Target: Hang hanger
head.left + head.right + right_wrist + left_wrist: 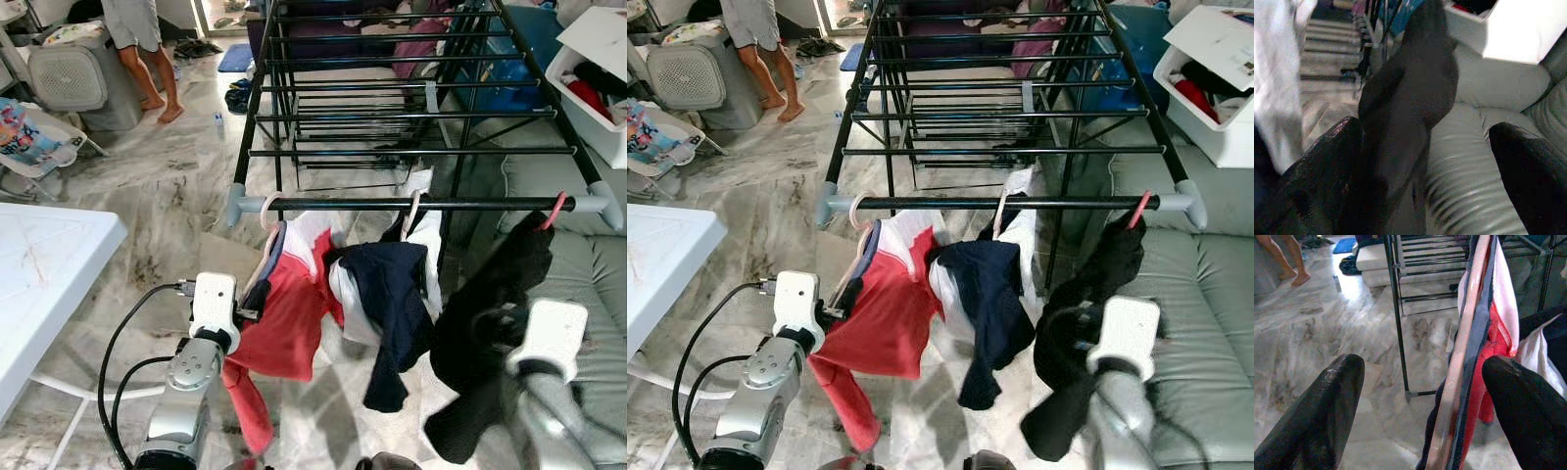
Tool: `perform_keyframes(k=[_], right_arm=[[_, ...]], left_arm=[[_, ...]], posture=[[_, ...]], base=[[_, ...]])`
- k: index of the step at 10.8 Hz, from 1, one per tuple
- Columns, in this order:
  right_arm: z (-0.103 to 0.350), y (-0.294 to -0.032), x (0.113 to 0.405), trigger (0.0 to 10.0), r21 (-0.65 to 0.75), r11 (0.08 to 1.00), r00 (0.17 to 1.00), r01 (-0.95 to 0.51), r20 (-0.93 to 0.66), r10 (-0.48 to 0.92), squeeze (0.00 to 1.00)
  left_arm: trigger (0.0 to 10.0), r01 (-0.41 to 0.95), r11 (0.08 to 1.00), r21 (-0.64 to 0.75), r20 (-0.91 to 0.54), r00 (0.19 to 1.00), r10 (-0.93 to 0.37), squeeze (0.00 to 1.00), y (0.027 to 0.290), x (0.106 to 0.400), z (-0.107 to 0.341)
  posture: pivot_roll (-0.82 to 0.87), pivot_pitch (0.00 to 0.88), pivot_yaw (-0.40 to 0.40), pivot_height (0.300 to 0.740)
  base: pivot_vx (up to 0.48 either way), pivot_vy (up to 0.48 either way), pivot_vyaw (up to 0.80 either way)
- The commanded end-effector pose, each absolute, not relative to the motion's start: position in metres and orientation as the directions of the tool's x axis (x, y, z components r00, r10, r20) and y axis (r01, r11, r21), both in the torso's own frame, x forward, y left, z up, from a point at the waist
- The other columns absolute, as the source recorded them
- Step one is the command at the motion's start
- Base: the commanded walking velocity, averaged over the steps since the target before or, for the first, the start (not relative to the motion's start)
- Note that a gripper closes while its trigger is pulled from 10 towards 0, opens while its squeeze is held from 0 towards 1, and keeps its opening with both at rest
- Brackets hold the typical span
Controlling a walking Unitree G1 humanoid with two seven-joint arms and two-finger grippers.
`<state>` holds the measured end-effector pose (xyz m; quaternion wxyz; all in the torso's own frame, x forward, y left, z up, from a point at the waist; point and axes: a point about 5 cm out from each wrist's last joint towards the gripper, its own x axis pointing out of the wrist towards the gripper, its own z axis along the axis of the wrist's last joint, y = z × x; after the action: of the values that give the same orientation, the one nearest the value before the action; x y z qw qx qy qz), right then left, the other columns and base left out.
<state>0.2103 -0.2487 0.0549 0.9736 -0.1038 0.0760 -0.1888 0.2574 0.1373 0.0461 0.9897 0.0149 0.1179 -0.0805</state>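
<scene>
Left gripper (1420,396): nearest the lens, jaws standing spread wide, pinching nothing. The pale hanger (1459,357) carrying the red shirt (284,323) is running up between the two fingers, apparently without touching either.

Right gripper (1425,166): jaws likewise spread, holding nothing; the black garment (1405,107) is drooping between them, brushing the one finger.

Hanger placement: three hangers are already hooking over the front rail (421,204) of the drying rack (392,108). The red shirt is hanging at the left end, the navy-and-white garment (387,294) beside it, the black garment on a pink hook (555,209) near the right end.

Handling note: the hanging itself is looking done. Judged best practice is drawing each wrist straight back, keeping the jaws wide, so no cloth is snagging and no hook is lifting off the rail.

Surroundings: white counter (49,264) at left, grey sofa (578,264) at right, a person's legs (157,83) standing well beyond on the marble floor (167,196).
</scene>
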Motion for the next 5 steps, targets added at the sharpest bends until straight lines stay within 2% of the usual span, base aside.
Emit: perform_keyframes(k=[1, 2, 3, 4, 5], right_arm=[[0.062, -0.246, 0.213, 10.0, -0.224, 0.914, 0.926, 0.339, -0.09, -0.366, 1.0], [0.062, -0.243, 0.213, 10.0, -0.218, 0.924, 0.935, 0.315, -0.098, -0.342, 0.96], [0.063, -0.24, 0.214, 10.0, -0.214, 0.932, 0.942, 0.294, -0.101, -0.32, 0.72], [0.064, -0.237, 0.216, 10.0, -0.207, 0.937, 0.947, 0.28, -0.103, -0.306, 0.0], [0.064, -0.236, 0.216, 10.0, -0.204, 0.94, 0.948, 0.274, -0.105, -0.299, 0.0]], left_arm=[[10.0, 0.154, 0.988, 0.018, -0.238, 0.96, -0.146, 0.0, 0.142, 0.257, 0.048], [10.0, 0.153, 0.988, 0.019, -0.241, 0.96, -0.144, 0.0, 0.143, 0.256, 0.047], [10.0, 0.152, 0.988, 0.02, -0.244, 0.959, -0.143, 0.0, 0.142, 0.256, 0.047], [10.0, 0.153, 0.988, 0.018, -0.245, 0.959, -0.144, 0.0, 0.141, 0.256, 0.047], [10.0, 0.154, 0.988, 0.017, -0.246, 0.958, -0.145, 0.0, 0.141, 0.256, 0.047]], posture=[[-0.07, 0.0, 0.049, 0.74], [-0.07, 0.0, 0.048, 0.74], [-0.07, 0.0, 0.044, 0.74], [-0.07, 0.0, 0.044, 0.74], [-0.07, 0.0, 0.044, 0.74]], base=[[0.0, 0.0, 0.0], [0.0, 0.0, 0.0], [0.0, 0.0, 0.0], [-0.244, 0.0, 0.0], [-0.27, 0.0, 0.0]])
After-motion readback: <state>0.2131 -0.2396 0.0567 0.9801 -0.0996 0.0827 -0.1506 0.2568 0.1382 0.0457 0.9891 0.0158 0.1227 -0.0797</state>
